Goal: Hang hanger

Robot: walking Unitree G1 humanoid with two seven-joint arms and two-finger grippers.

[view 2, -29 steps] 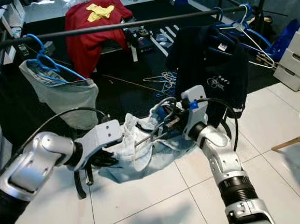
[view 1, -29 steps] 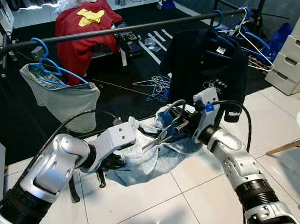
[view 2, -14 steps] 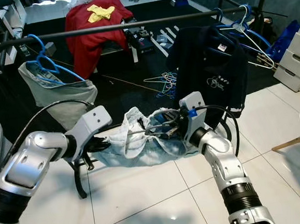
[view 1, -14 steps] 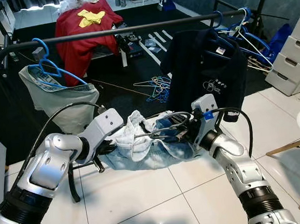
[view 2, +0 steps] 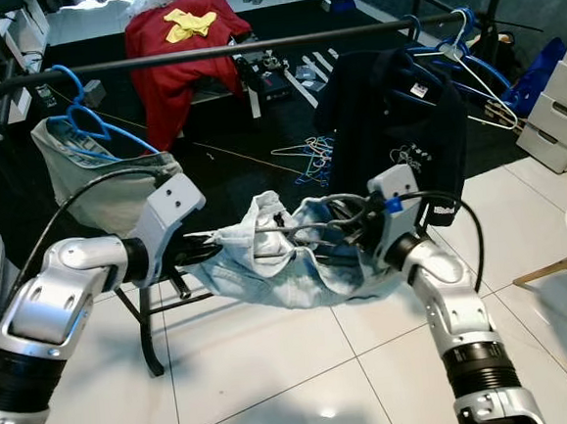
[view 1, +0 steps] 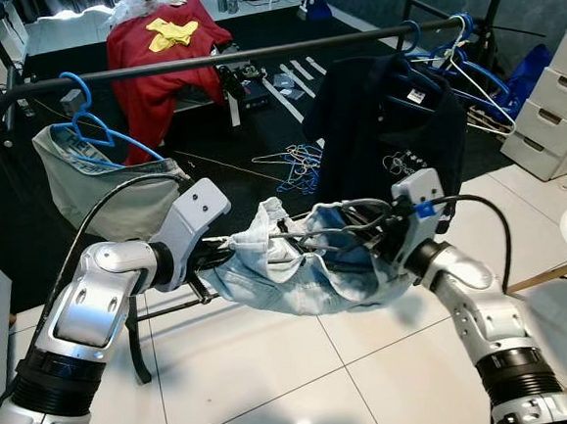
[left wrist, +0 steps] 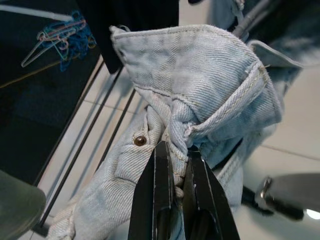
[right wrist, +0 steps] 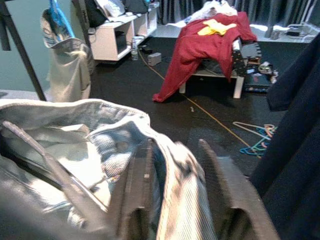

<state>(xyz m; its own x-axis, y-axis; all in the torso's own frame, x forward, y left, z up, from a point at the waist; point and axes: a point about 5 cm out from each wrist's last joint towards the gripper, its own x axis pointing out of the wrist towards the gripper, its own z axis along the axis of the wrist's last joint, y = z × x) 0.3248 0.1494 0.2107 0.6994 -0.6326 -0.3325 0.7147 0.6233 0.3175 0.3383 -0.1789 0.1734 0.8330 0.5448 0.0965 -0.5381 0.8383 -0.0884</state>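
A light-blue denim garment (view 1: 303, 269) hangs stretched between my two grippers, in front of the black clothes rail (view 1: 251, 52). A grey hanger (view 1: 329, 230) lies inside its waist opening, its bar also visible in the right wrist view as the hanger (right wrist: 55, 170). My left gripper (view 1: 229, 248) is shut on a bunched fold of the waistband, the denim (left wrist: 200, 90) pinched between the black fingers (left wrist: 161, 190). My right gripper (view 1: 382, 240) is shut on the other side, with denim (right wrist: 175, 200) between its fingers (right wrist: 140, 190).
On the rail hang a grey garment on a blue hanger (view 1: 104, 177) at left and a dark shirt (view 1: 384, 116) at right, with spare blue hangers (view 1: 468, 55) beyond. Loose hangers (view 1: 294, 162) lie on the dark floor. Red cloth (view 1: 158, 55) behind; drawers (view 1: 560, 102) right.
The left gripper has lifted the denim and both have pulled apart, the right one moving to the right. The garment went from a slack bundle to a stretched span.
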